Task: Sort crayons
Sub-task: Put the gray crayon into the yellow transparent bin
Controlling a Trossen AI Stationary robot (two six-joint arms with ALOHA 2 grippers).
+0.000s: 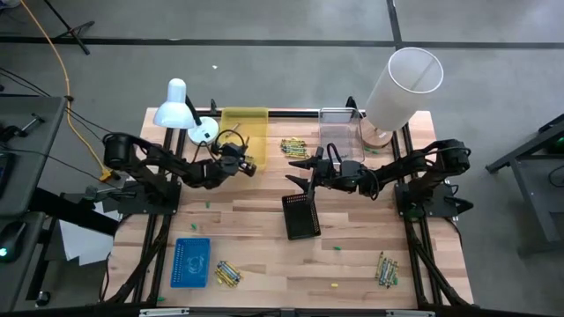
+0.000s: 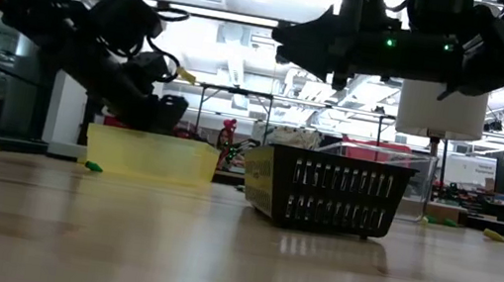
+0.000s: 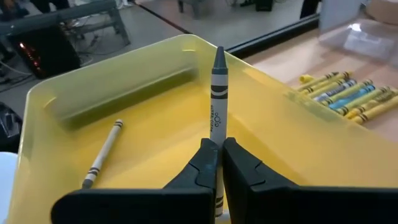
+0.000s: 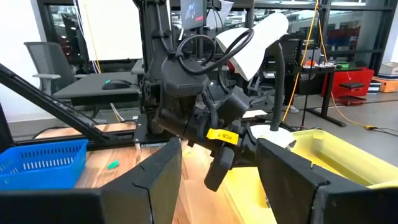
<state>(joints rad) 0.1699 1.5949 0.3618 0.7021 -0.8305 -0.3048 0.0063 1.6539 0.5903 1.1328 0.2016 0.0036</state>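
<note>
My left gripper (image 3: 219, 155) is shut on a grey crayon (image 3: 218, 87) over the near part of the yellow tray (image 3: 155, 118); in the high view the left gripper (image 1: 248, 165) is at the tray's near edge (image 1: 244, 132). A second pale crayon (image 3: 102, 154) lies flat on the tray's floor. My right gripper (image 1: 304, 169) is open and empty, hanging above the black basket (image 1: 301, 217). In the right wrist view its fingers (image 4: 165, 180) frame the left arm's gripper. A pile of yellow crayons (image 1: 293, 147) lies on the table between the trays. My left gripper pinches the grey crayon near its middle between the two fingers. The crayon stands across the fingers, and about half of its length sticks out above them with the pointed tip (image 3: 219, 53) up. The crayon is lifted clear above the yellow tray.
A clear container (image 1: 339, 132) stands at the back right beside a white cylinder (image 1: 401, 84), and a white lamp (image 1: 181, 110) stands left of the yellow tray. A blue basket (image 1: 191, 261) and two more crayon piles (image 1: 227, 275) (image 1: 386, 269) are near the front edge.
</note>
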